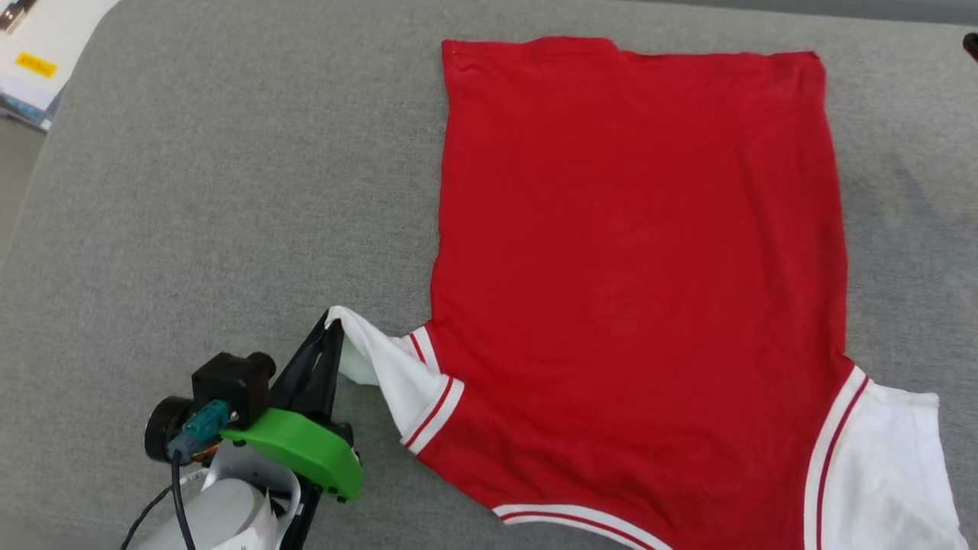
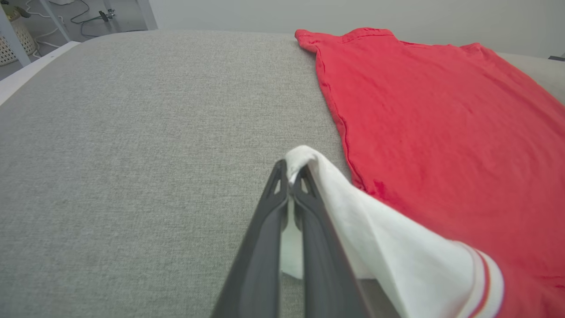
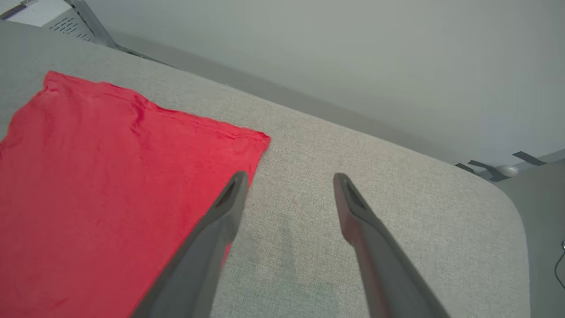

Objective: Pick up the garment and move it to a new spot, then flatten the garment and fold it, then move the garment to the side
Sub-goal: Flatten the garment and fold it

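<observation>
Red garment [image 1: 642,252] lay spread flat, fold pending; my left gripper [image 1: 330,321] clamped its near left sleeve [image 1: 382,367], my right gripper [image 3: 290,176] stood open.

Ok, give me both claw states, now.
Left claw: shut on the shirt, at its sleeve.
Right claw: open, holding nothing.

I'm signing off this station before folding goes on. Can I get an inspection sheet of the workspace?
Surface: grey woven fabric pad, smooth.
Job's things: red T-shirt with white striped-trim sleeves, spread flat, one sleeve lifted.
Clutter: white stack with yellow label, off the pad's corner.
Hands: left hand shut on the lifted sleeve; right hand open, holding nothing.
Cables: black cable at the left wrist.
Surroundings: pale wall.
</observation>
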